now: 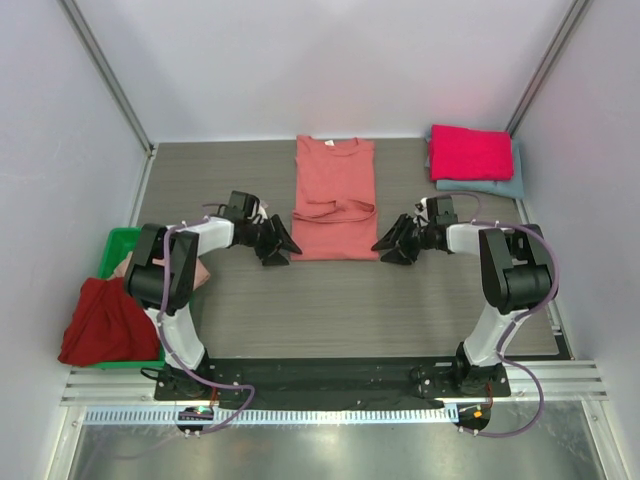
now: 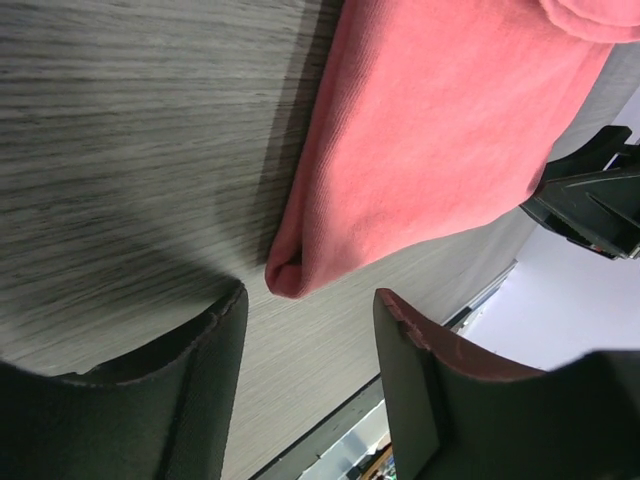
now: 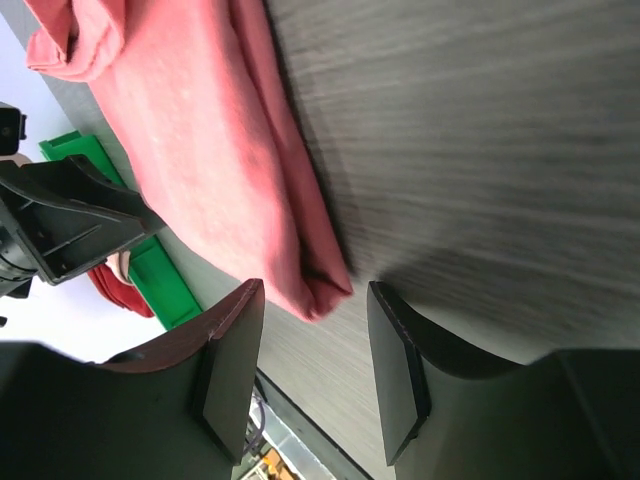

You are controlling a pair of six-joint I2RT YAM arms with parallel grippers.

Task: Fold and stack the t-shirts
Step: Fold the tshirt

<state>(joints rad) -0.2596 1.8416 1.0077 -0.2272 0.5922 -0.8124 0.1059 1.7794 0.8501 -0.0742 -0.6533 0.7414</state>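
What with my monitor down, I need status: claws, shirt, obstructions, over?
Left claw open, at near left corner of salmon shirt. Right claw open, at near right corner. Shirt flat, sleeves folded in. Nothing blocking either claw.

The right hand [image 3: 312, 300] hangs low over the grey bench [image 3: 480, 130], fingers spread apart, with the folded corner of the salmon-coral t-shirt [image 3: 200, 150] lying between them.

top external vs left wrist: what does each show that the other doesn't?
Top external only: the magenta shirt stacked on the grey-blue shirt, the green bin, the dark red shirt. Left wrist only: the folded bottom corner of the salmon shirt, just ahead of the open left gripper, untouched. Both: salmon shirt, table, right gripper.
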